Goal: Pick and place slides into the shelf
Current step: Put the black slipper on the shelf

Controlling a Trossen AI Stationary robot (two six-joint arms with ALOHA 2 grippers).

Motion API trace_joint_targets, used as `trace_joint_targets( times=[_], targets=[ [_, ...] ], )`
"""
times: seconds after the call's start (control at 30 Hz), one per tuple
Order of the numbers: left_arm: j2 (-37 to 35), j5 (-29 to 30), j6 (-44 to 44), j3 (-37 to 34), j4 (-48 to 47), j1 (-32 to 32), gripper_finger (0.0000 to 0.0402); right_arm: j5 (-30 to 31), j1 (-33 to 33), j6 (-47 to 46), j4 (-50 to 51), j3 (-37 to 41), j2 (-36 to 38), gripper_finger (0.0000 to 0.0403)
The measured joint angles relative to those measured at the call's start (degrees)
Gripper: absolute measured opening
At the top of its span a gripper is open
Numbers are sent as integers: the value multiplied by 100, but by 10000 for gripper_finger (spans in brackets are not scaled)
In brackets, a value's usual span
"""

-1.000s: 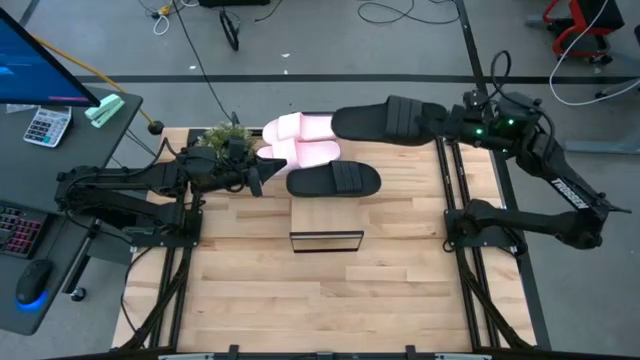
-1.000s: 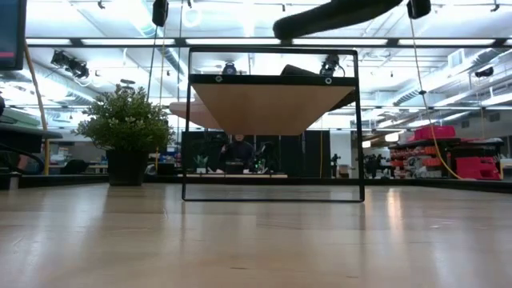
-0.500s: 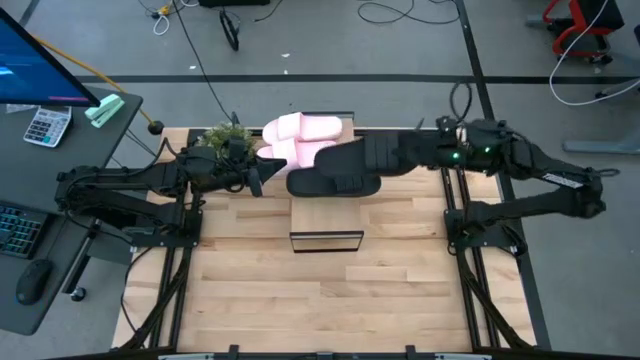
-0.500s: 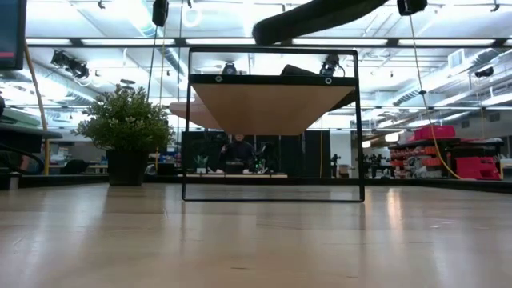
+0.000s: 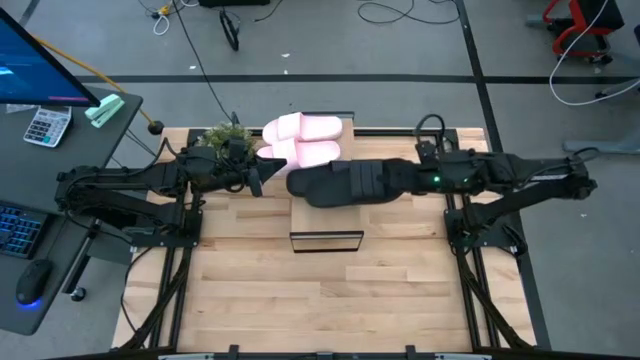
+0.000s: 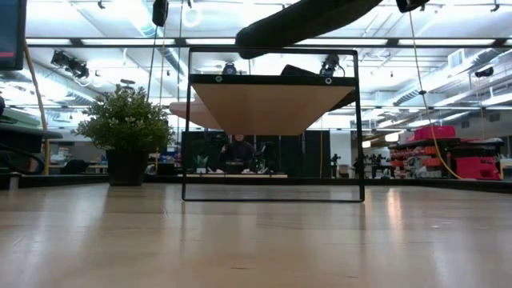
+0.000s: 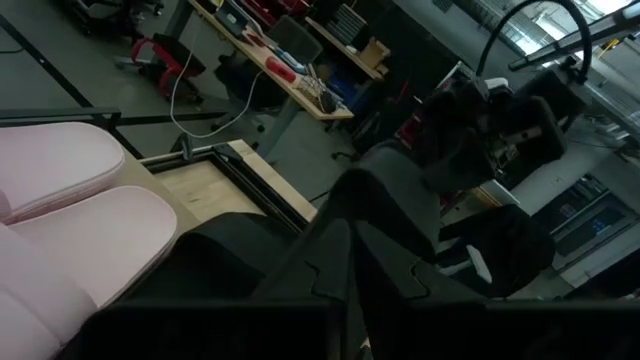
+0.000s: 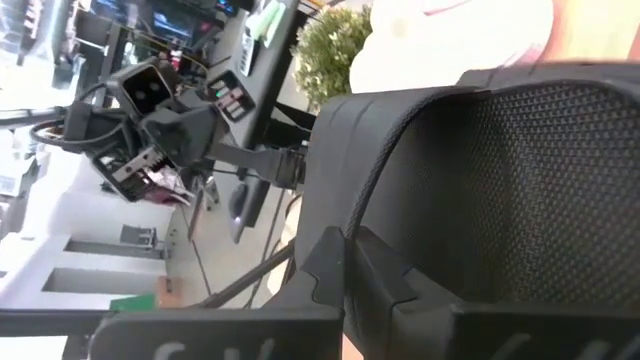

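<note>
Plant point(image 5: 226, 137) sits at the tabletop's point(image 5: 250, 290) far-left corner, w/ the left hand point(image 5: 262, 172) parked just beside it, near the pink slides point(image 5: 302, 140); that hand is closed. It waits, no load seen.

Pink slides lie side by side on the shelf point(image 5: 325, 215) top at its far end, long axes running left-right across the tabletop, toes to the left. Moving right: a black slide point(image 5: 350, 184) hangs over the shelf plank, just on the near side of the pink pair, long axis also left-right and roughly parallel to them. In the low view it floats above the shelf frame point(image 6: 272, 124), front end dipped toward the left, not touching the plank yet. Looks like another black one already lies on the plank under or beside it, but the carried slide and arm hide most of that spot; can't confirm.

Right hand point(image 5: 400, 178) is clamped on the black slide's strap end, arm reaching in from the right. So the slide extends left from the hand, and the free plank strip is straight below. Judgement: the drop needs mostly a descent, keeping the slide parallel to the pink pair so it doesn't land on them.

Tabletop is slatted pale wood. Beyond: grey floor w/ cables, desk w/ keyboard point(image 5: 15, 230) at left.
</note>
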State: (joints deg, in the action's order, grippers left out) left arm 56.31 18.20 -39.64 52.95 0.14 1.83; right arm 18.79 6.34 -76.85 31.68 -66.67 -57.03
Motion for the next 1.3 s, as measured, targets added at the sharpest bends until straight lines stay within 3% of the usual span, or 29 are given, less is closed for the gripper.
trace_joint_targets(
  times=[0.5, 1.3],
  targets=[
    [-2, 0, 46, 0, 0, -1, 14, 229, 398, -329, -553, 0, -598, 7],
    [-2, -2, 30, 0, -175, -1, 24, 578, 710, -627, -304, 2, -989, 7]
  ],
)
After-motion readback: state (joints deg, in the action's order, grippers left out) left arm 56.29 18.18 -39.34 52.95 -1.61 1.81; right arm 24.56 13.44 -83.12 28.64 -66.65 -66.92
